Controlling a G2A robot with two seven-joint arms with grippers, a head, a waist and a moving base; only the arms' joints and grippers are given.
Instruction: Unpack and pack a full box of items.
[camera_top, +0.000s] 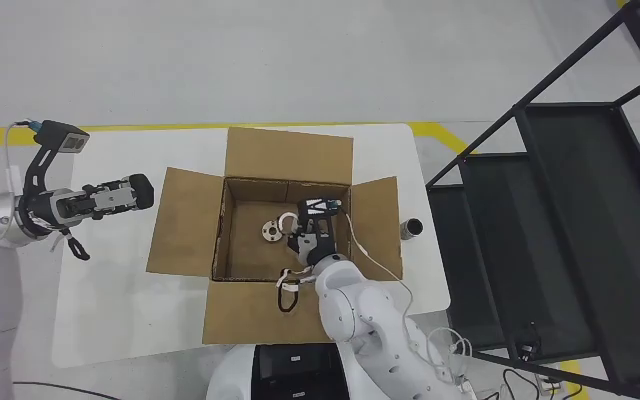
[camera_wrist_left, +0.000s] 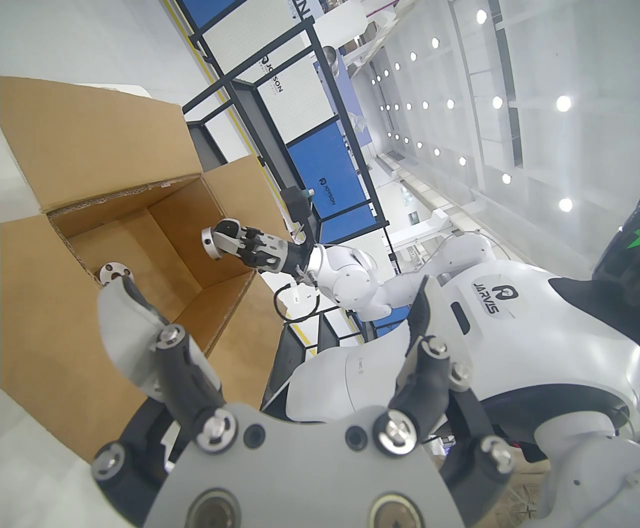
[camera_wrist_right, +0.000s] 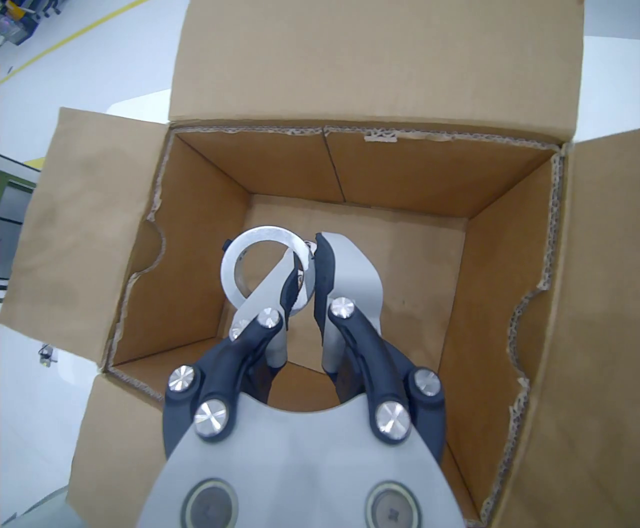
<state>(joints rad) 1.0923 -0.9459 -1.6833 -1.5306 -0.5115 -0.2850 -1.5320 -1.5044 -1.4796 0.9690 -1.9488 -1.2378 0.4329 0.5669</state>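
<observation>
A white bench (camera_top: 100, 300) stands on a pale floor marked with a yellow line (camera_top: 440, 130). At the bench's 3 o'clock side is a dark stepped rack (camera_top: 560, 200). In the left wrist view, blue wall panels (camera_wrist_left: 345, 170) and rows of ceiling lamps (camera_wrist_left: 564, 103) show behind.

A cardboard box (camera_top: 290, 155) sits mid-bench with all four flaps folded out.

At the box's 9 o'clock, clear of its flap, the left end effector (camera_top: 135, 192) hangs over bare bench. Its fingers (camera_wrist_left: 125, 320) are spread wide with nothing between them.

On the box floor lies a flanged metal disc (camera_top: 270, 231). Just at its 2 o'clock, the right end effector (camera_wrist_right: 311, 260) is inside the box opening. Its dark pads are pinched on the rim of a metal ring (camera_wrist_right: 260, 234), one pad inside the hoop and one outside.

At the box's 3 o'clock, beyond the flap, a small metal cylinder (camera_top: 411, 229) stands on the bench.
</observation>
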